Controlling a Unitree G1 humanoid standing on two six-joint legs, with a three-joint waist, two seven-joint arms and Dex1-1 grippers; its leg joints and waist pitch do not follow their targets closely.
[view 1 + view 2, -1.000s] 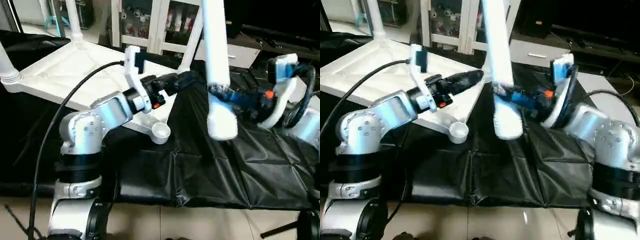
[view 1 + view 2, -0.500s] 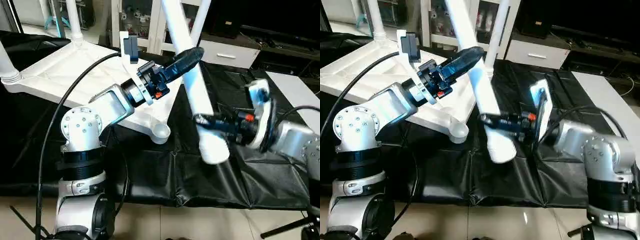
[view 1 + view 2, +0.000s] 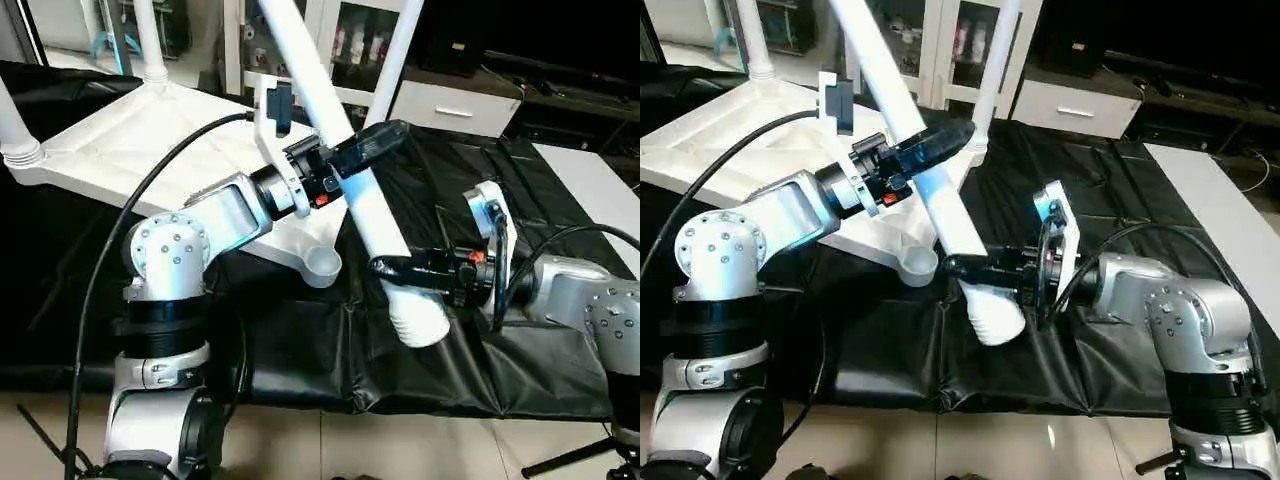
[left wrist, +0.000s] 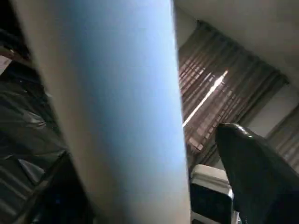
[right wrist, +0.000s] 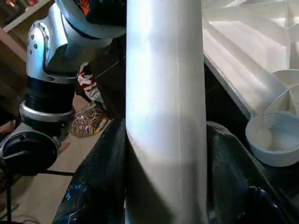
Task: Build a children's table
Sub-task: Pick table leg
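- Far left: the tabletop (image 3: 130,150) lies underside up on the black cloth (image 3: 470,340), ribs showing. You can see three legs already standing in corner sockets: one at the left edge (image 3: 12,130), one at the back (image 3: 148,45), one at the far right corner (image 3: 395,50).
- The near corner socket (image 3: 322,264) is open, with no leg in it.
- Left gripper (image 3: 365,150): it reaches across over the tabletop's near edge to the mid-shaft of the loose leg (image 3: 340,150). One finger lies along the front of the tube. In the left wrist view the tube fills the space beside a single dark finger (image 4: 252,172); you cannot tell whether the pincer is closed on it.
- The loose leg is tilted, upper end leaning back-left out of view, threaded end (image 3: 415,322) low, just right of the open socket and above the cloth.
- Right gripper (image 3: 400,272): clamped around the leg just above the threaded end, one finger (image 5: 93,186) on each side of the tube in the right wrist view.
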